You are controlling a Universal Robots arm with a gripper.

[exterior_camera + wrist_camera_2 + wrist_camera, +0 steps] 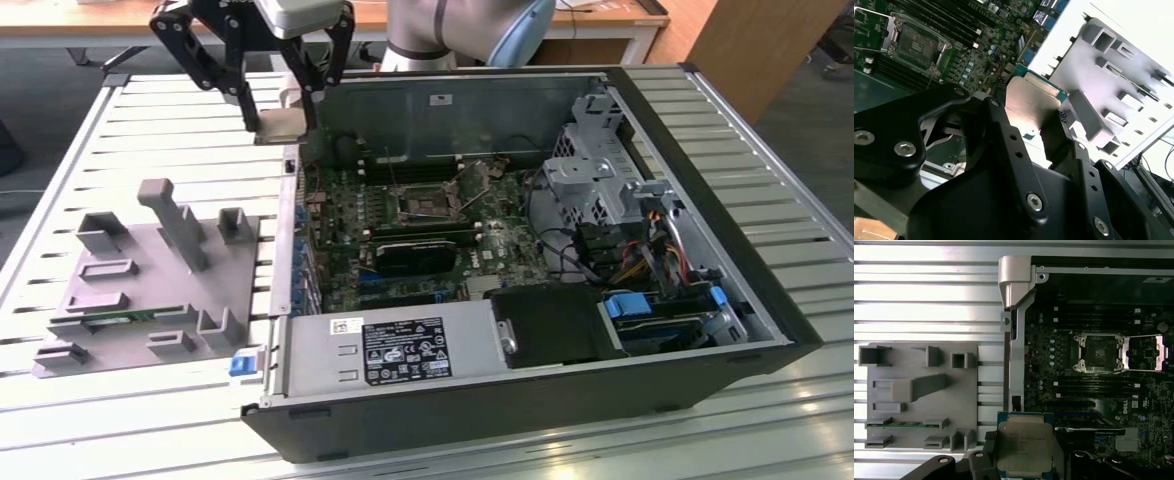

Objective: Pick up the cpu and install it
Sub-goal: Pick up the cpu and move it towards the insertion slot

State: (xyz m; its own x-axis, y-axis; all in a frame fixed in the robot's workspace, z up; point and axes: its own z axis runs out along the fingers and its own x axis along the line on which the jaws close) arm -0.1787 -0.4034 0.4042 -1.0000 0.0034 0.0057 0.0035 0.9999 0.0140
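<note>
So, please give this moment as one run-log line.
gripper shut on cpu | cpu held in air at case edge | socket open, empty

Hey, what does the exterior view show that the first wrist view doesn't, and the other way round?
The exterior view adds the silver power supply box and the coloured cable bundle at the case's far end. The first wrist view adds the shiny silver top face of the small square cpu, seen straight on with its green edge. Both share the black gripper shut on the cpu, the grey plastic fixture tray and the open motherboard socket.
</note>
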